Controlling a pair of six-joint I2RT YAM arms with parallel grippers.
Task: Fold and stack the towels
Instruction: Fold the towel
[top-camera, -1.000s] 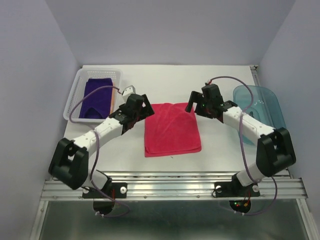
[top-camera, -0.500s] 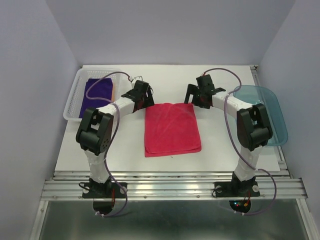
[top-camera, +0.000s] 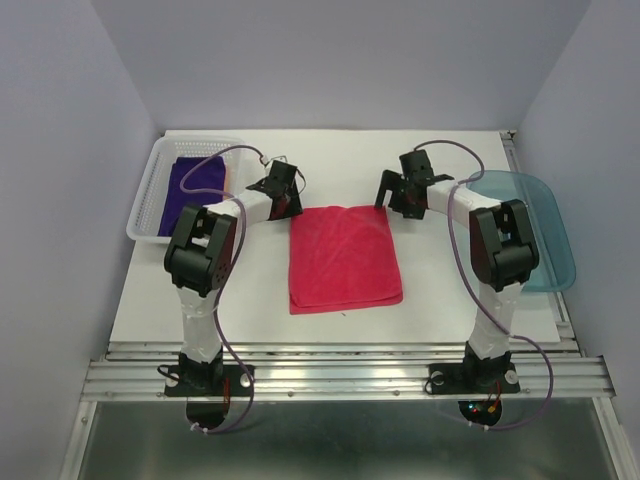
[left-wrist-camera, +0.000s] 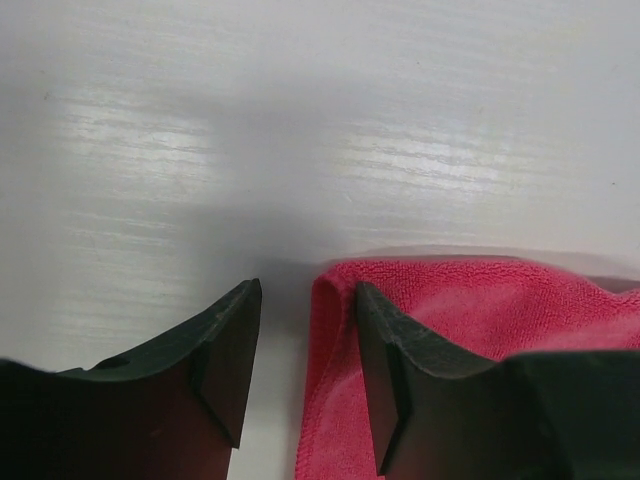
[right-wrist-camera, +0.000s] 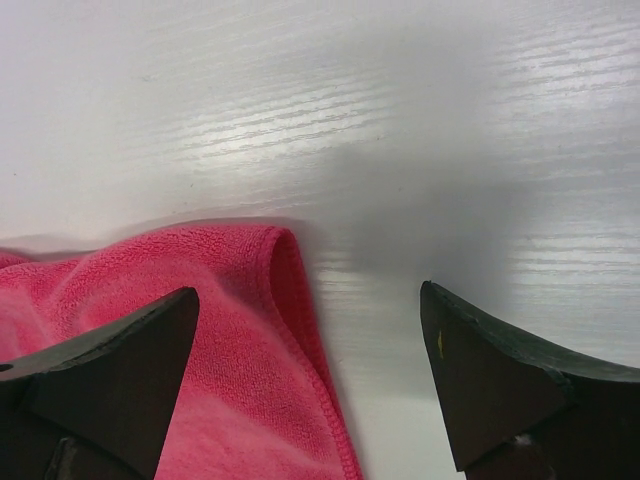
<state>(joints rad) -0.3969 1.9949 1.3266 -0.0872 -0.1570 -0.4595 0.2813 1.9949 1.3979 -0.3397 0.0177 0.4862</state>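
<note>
**White bench, one towel spread at the centre**

White bench (top-camera: 238, 312), lilac walls around it. Nearest the arm bases, the pink-red terry towel (top-camera: 345, 258) lies flat in the middle. At its far left corner, the left end effector (left-wrist-camera: 305, 295) stands released, with the towel's edge in the gap between its jaws. At the far right corner, the right end effector (right-wrist-camera: 308, 292) gapes wide over the hem. Further off to the left, a clear plastic basket (top-camera: 150, 195) holds the dark purple towel (top-camera: 195, 185). A teal translucent tub (top-camera: 550, 230) sits to the right, partly behind the right arm.
</note>
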